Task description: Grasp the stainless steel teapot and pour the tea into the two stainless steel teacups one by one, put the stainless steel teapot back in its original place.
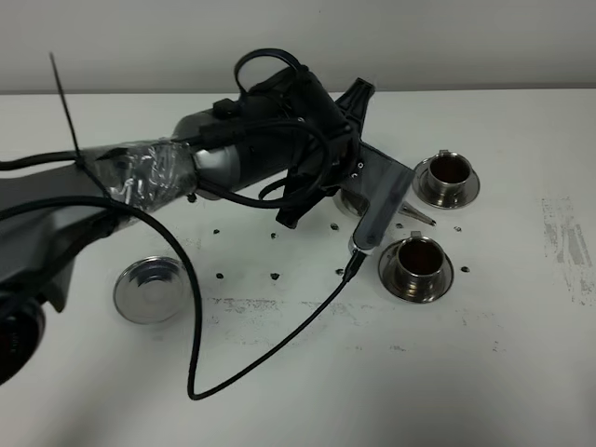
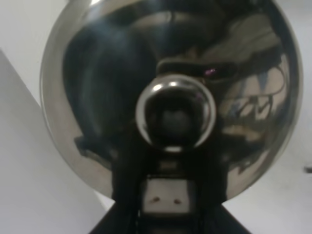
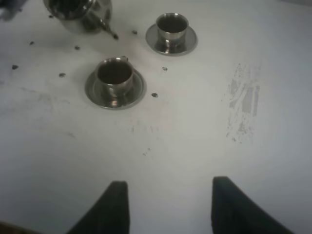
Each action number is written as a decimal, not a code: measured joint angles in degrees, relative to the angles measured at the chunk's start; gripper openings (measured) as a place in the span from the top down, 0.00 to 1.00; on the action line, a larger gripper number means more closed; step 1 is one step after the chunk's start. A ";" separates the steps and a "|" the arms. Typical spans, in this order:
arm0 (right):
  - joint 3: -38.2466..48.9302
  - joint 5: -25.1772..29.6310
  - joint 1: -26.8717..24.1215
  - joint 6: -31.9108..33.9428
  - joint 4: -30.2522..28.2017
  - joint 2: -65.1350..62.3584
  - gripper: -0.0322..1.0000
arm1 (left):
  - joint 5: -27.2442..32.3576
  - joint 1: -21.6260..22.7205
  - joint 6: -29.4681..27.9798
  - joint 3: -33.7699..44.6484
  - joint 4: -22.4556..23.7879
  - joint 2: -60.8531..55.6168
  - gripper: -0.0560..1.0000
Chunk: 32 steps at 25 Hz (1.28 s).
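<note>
**A:** Stainless steel teapot (image 3: pixel 80 13) hanging just beside the two stainless steel teacups (image 3: pixel 114 73), spout pointing between them. Tea (image 1: pixel 416 250) showing dark in both.

**B:** Being carried by the left gripper (image 2: pixel 165 197), clamped tight at the handle side. Right gripper (image 3: pixel 165 204) hovering with jaws wide apart over bare table (image 3: pixel 195 136).

**A:** Pouring looking finished, then. Turning to the return?

**B:** Probably. Calling for levelling the pot, swinging toward the lone saucer (image 1: pixel 149 289), lowering gently, then releasing.
</note>
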 joint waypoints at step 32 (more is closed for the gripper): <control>0.00 0.00 0.00 0.00 0.00 0.00 0.59 | -11.17 3.69 -22.37 30.05 -31.33 -12.53 0.76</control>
